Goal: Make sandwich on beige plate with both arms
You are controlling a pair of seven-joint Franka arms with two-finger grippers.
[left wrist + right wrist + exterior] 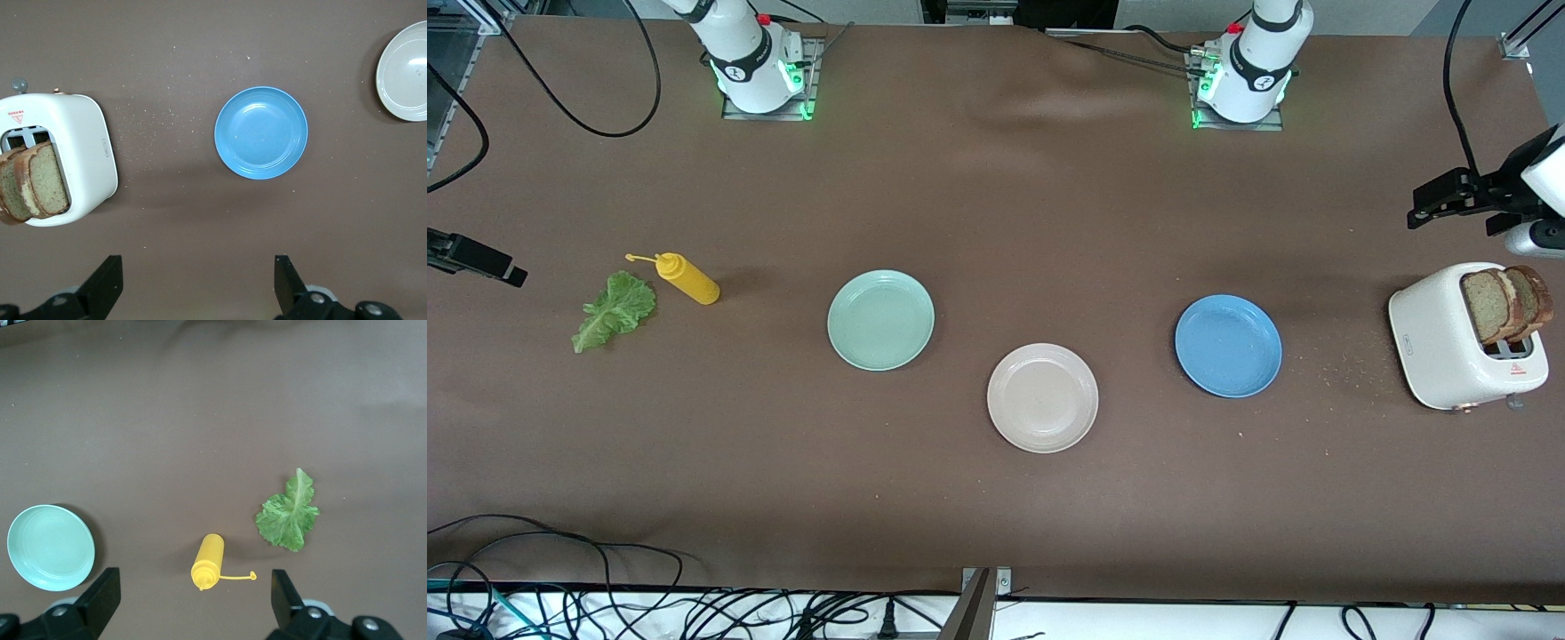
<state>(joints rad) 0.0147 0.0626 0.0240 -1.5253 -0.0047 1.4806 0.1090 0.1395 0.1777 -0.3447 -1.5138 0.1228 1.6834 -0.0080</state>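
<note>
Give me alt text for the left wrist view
A white toaster holding two brown bread slices stands on a brown table, with an empty blue plate beside it. The open left gripper hangs above.

The front camera looks down from high across the desk [996,204], facing both bases. Each wrist camera looks straight down; the left one shares the blue plate [1228,346] [261,132].

No readable text shows anywhere. The toaster [1449,342] carries a small red triangular warning sign with tiny print beside its slots and a faint mark on its side; each arm base [751,67] has a round logo, all illegible.
</note>
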